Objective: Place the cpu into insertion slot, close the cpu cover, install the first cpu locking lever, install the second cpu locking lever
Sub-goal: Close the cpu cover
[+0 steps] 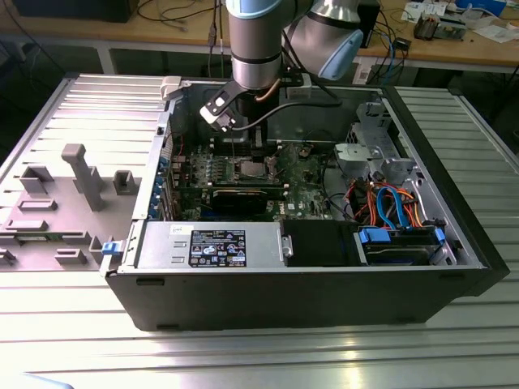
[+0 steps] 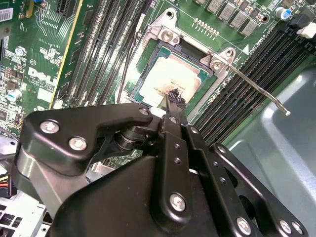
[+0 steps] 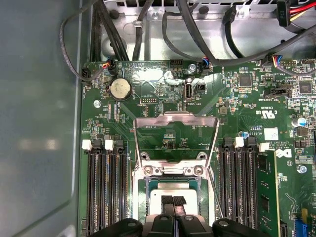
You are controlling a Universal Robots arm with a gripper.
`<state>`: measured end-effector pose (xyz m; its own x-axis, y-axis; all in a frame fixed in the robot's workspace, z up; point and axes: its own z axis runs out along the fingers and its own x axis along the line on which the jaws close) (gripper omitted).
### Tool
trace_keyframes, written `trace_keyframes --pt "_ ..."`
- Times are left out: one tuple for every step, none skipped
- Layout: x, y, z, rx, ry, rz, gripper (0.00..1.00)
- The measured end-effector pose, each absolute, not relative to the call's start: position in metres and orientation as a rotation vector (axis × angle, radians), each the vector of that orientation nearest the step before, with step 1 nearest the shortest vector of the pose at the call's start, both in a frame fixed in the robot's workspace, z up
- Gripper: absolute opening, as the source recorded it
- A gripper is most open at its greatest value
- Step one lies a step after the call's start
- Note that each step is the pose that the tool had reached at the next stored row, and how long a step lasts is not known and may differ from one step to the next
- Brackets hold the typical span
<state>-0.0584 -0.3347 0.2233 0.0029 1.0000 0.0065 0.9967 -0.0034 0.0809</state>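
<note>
The cpu [image 3: 170, 197] lies flat in the insertion slot [image 3: 144, 197] of the green motherboard [image 3: 237, 103], its silvery top showing in both wrist views [image 2: 170, 79]. My black gripper [image 2: 174, 95] stands right over it, fingers shut together, tips on or just above the chip's top. The cpu cover [image 3: 175, 123] is swung open; green board shows through its window. A thin locking lever [image 2: 256, 89] sticks up free beside the slot. In the exterior view the gripper [image 1: 256, 154] reaches down into the case over the cpu [image 1: 253, 169].
Long black memory slots [image 3: 101, 192] flank the insertion slot on both sides. Black cables [image 3: 197, 34] run along the case wall. The open case holds a power supply [image 1: 211, 243], drive bays [image 1: 401, 243] and orange and blue cables [image 1: 389, 198].
</note>
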Motion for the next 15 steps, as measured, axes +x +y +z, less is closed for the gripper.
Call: trace_keyframes --pt "-0.0580 -0.3347 0.2233 2.187 2.180 0.095 0.11" --pt "-0.0576 -0.3347 0.2233 2.187 2.180 0.095 0.11" --pt "-0.0575 -0.3347 0.2233 2.187 2.180 0.095 0.11" --pt "-0.0575 -0.3347 0.2233 2.187 2.180 0.095 0.11" --pt "-0.0575 -0.3347 0.2233 2.187 2.180 0.095 0.11" --pt "-0.0574 -0.3347 0.2233 2.187 2.180 0.095 0.11" --pt "-0.0574 -0.3347 0.2233 2.187 2.180 0.095 0.11" --pt "-0.0574 -0.3347 0.2233 2.187 2.180 0.095 0.11" --pt "-0.0574 -0.3347 0.2233 2.187 2.180 0.095 0.11" --pt "-0.0574 -0.3347 0.2234 2.187 2.180 0.095 0.11" --pt "-0.0573 -0.3347 0.2234 2.187 2.180 0.095 0.11" --pt "-0.0573 -0.3346 0.2237 2.187 2.180 0.095 0.11" --pt "-0.0574 -0.3347 0.2245 2.187 2.180 0.095 0.11" --pt "-0.0573 -0.3347 0.2256 2.187 2.180 0.095 0.11" --pt "-0.0573 -0.3347 0.2269 2.187 2.180 0.095 0.11"
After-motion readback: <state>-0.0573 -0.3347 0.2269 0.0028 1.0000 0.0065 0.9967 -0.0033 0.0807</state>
